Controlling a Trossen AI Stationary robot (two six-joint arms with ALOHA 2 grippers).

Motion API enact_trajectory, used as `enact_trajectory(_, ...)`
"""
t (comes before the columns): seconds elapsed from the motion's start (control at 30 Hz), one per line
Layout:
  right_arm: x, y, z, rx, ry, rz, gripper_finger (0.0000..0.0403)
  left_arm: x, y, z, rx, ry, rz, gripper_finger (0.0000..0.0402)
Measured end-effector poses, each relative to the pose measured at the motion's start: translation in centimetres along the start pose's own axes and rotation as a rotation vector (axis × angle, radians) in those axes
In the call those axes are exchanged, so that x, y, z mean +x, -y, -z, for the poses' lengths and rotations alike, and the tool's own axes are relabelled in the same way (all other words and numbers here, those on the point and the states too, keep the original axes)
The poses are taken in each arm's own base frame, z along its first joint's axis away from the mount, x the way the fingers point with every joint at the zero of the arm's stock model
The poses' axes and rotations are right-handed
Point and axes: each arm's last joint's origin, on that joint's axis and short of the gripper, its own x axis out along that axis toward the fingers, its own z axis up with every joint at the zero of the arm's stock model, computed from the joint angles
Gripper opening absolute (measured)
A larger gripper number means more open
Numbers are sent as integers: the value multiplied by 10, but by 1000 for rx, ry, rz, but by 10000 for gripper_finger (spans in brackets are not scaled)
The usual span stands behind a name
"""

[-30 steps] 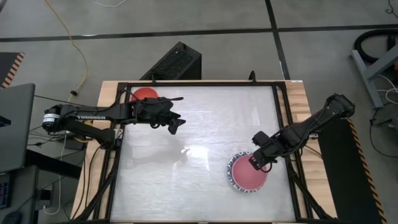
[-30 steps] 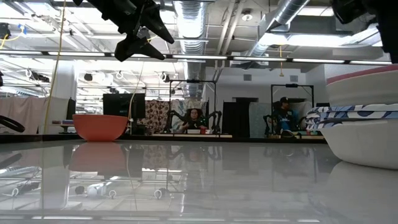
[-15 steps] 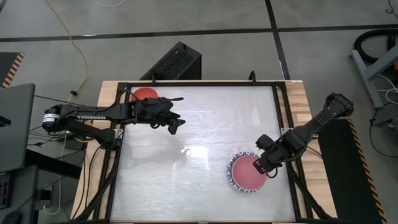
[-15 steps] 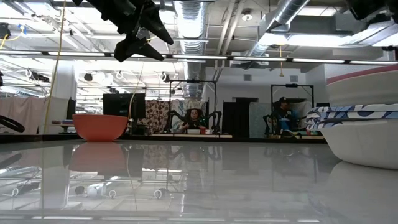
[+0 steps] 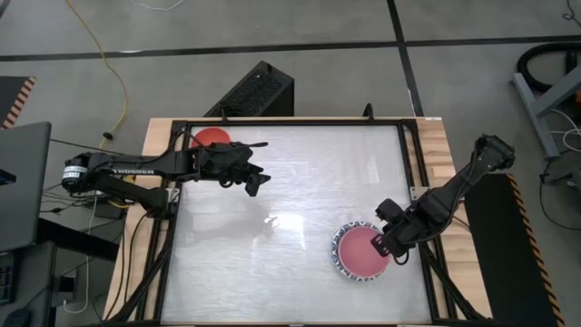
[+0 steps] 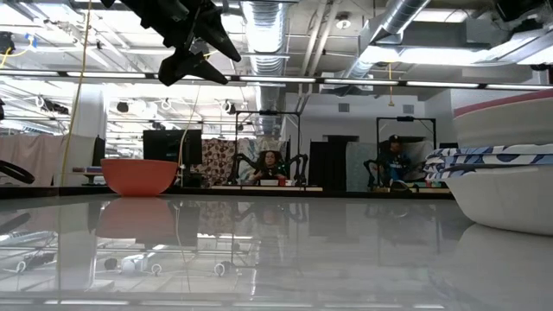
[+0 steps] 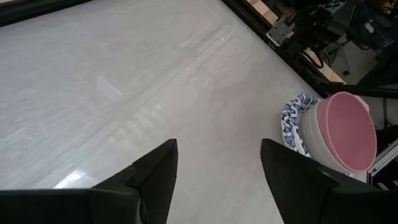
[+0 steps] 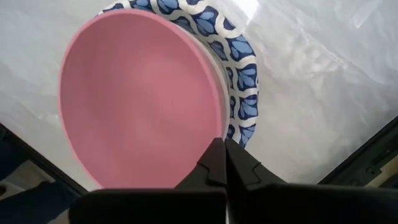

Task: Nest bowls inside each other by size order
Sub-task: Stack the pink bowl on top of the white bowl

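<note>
A stack of nested bowls (image 5: 361,254) stands near the table's near right. A pink bowl (image 8: 137,93) is on top, and a blue-patterned rim (image 8: 241,74) shows under it. In the low view the stack (image 6: 505,164) fills the right edge. A red bowl (image 5: 211,138) rests on its base at the far left corner. My right gripper (image 5: 382,243) is shut and hovers over the right rim of the stack, touching nothing. My left gripper (image 5: 255,184) hangs open, high above the table's left half (image 6: 186,56), its fingers empty (image 7: 217,180).
A dark frame (image 5: 413,182) borders the glossy white table. The table's middle (image 5: 290,209) between the red bowl and the stack is bare. People sit in the room behind the table (image 6: 270,164).
My right gripper has shut and drawn back from over the pink bowl's middle, going toward the table's right and near edges. The stack has not moved.
</note>
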Motion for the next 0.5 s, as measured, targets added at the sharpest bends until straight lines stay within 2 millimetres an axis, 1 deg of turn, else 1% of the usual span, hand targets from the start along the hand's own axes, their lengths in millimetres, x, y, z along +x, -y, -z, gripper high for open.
enact_trajectory(0.17,9,-1,5,2,-5,-26,5,0,0,0,-1,0,0,219)
enact_trajectory(0.3,15,1,5,12,-5,-7,5,0,0,0,-2,0,0,219)
enact_trajectory(0.5,18,2,6,18,-7,-6,4,0,0,0,-3,0,0,219)
